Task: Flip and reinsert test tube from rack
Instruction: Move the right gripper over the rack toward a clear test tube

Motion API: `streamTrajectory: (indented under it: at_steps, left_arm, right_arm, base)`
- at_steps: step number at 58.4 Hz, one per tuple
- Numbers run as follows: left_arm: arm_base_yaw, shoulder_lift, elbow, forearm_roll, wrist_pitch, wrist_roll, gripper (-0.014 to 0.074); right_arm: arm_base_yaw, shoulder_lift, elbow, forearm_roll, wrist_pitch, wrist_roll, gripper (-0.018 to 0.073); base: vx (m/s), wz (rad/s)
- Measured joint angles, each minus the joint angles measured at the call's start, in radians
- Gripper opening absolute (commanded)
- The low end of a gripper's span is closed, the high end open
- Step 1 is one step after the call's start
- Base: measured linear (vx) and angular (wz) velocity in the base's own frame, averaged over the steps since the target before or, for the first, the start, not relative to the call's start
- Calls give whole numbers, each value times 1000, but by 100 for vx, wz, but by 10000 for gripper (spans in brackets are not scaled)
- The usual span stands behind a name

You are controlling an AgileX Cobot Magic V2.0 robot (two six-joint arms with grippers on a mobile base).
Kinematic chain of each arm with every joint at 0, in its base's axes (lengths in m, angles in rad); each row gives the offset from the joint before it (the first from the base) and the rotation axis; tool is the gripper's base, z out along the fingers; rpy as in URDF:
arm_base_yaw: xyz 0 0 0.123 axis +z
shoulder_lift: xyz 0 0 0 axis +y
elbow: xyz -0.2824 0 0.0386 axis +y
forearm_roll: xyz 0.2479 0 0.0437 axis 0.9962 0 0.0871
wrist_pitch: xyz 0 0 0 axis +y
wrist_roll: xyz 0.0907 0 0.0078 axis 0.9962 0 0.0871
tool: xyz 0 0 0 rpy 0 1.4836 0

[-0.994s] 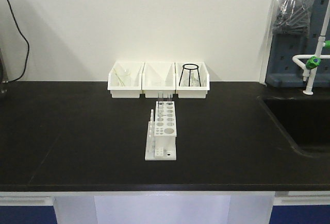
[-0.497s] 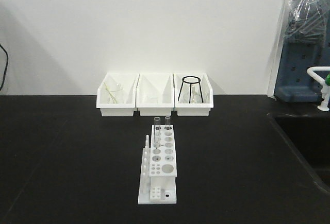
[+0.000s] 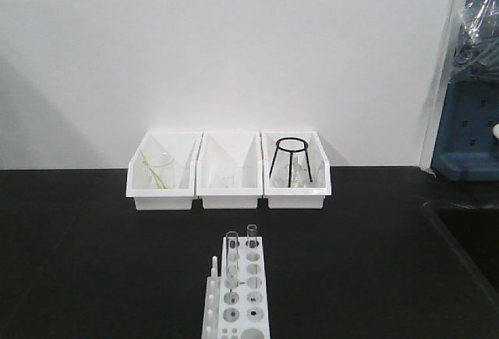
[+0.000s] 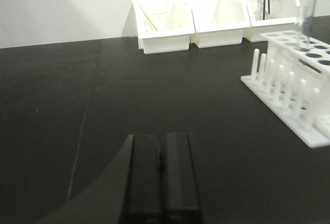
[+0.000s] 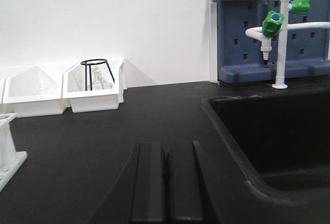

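The white rack (image 3: 240, 296) stands on the black counter at the bottom middle of the front view, its lower end cut off. Two clear test tubes stand upright in its far holes, one at the left (image 3: 231, 248) and one at the right (image 3: 252, 236). The rack also shows in the left wrist view (image 4: 294, 85) at the right, pegs toward me, with the tubes (image 4: 308, 13) at its far end. Only its corner shows in the right wrist view (image 5: 7, 144). My left gripper (image 4: 161, 137) is shut and empty, low over the counter left of the rack. My right gripper (image 5: 166, 145) is shut and empty, right of the rack.
Three white open-front bins (image 3: 228, 171) line the back wall; the right one holds a black wire tripod (image 3: 291, 161), the left one a beaker (image 3: 158, 170). A sunken sink (image 5: 278, 131) lies at the right, with a green-handled tap (image 5: 276, 26) and a blue pegboard behind it.
The front view has closed in on the counter and tilted up: the rack and bins look larger and sit lower in frame, and the rack's near end has left the view.
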Motion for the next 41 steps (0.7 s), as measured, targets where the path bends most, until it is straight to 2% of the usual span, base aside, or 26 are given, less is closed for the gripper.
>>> streamTrajectory:
  at_steps: [19, 41]
  left_arm:
    - [0, 0, 0, 0, 0, 0, -6]
    - [0, 0, 0, 0, 0, 0, -6]
  right_arm:
    - [0, 0, 0, 0, 0, 0, -11]
    - [0, 0, 0, 0, 0, 0, -11]
  base:
    - [21, 0]
    - [5, -2]
